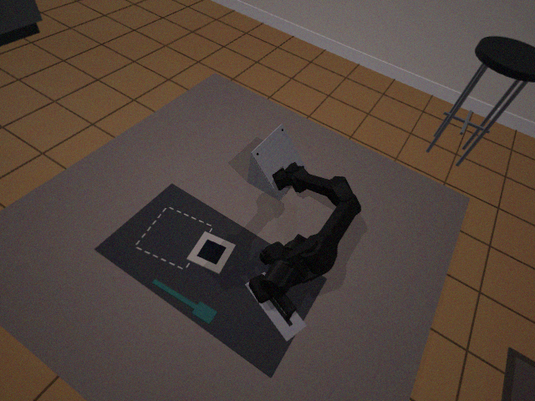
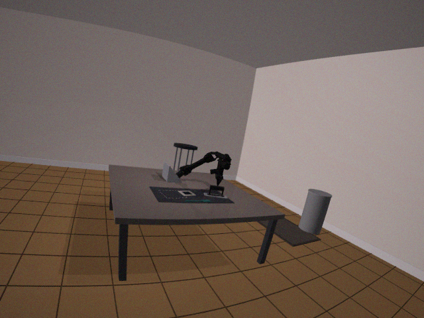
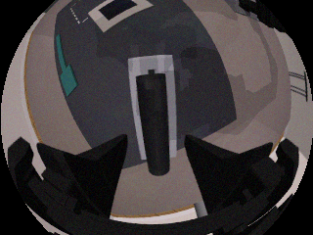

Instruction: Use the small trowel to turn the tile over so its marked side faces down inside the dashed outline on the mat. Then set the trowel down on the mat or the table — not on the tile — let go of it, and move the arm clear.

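A white-bordered tile (image 1: 221,256) (image 2: 186,193) (image 3: 100,19) lies flat on the dark mat (image 1: 242,341), its dark square mark facing up. It overlaps the right side of the dashed outline (image 1: 136,247). The trowel, a pale flat blade (image 1: 296,330) (image 3: 150,64) with a raised black handle (image 2: 216,187) (image 3: 153,108), lies at the right part of the mat. My gripper (image 2: 218,183) (image 3: 156,139) is open, low over the handle, one fingertip on each side of it in the wrist view, with visible gaps. In the top view the arm hides the fingertips.
A flat teal spatula-shaped tool (image 1: 205,312) (image 2: 205,201) (image 3: 68,80) lies along the mat's front edge. A slanted grey panel (image 1: 278,149) (image 2: 168,173) stands near the arm's base, behind the mat. A stool (image 1: 505,56) is beyond the table (image 1: 367,345).
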